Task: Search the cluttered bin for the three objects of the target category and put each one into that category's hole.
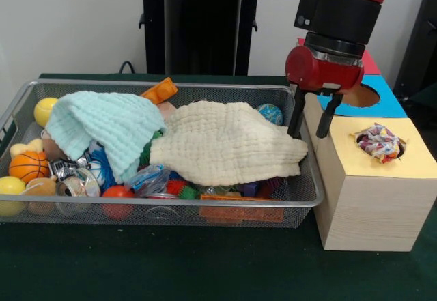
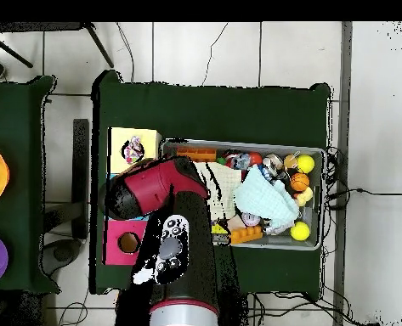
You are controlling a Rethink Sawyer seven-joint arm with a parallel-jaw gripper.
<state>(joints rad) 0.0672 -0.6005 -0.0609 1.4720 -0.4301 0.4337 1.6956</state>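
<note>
The wire mesh bin (image 1: 164, 209) holds many toys under a cream cloth (image 1: 229, 140) and a mint cloth (image 1: 106, 123); it also shows in the overhead view (image 2: 314, 153). A crumpled patterned cloth (image 1: 379, 142) of mixed colours sits in the hole of the yellow-topped box (image 1: 372, 198), and shows from above (image 2: 134, 151). My gripper (image 1: 313, 115) hangs open and empty between the bin's right end and the boxes, just left of the patterned cloth. The overhead view hides the gripper under the arm (image 2: 157, 188).
A blue-topped box (image 1: 382, 99) with a round hole stands behind the yellow one, a pink-topped one (image 2: 119, 242) beyond. In the bin lie an orange basketball (image 1: 27, 166), yellow balls (image 1: 45, 110), a red ball (image 1: 117, 193) and an orange toy (image 1: 160, 91).
</note>
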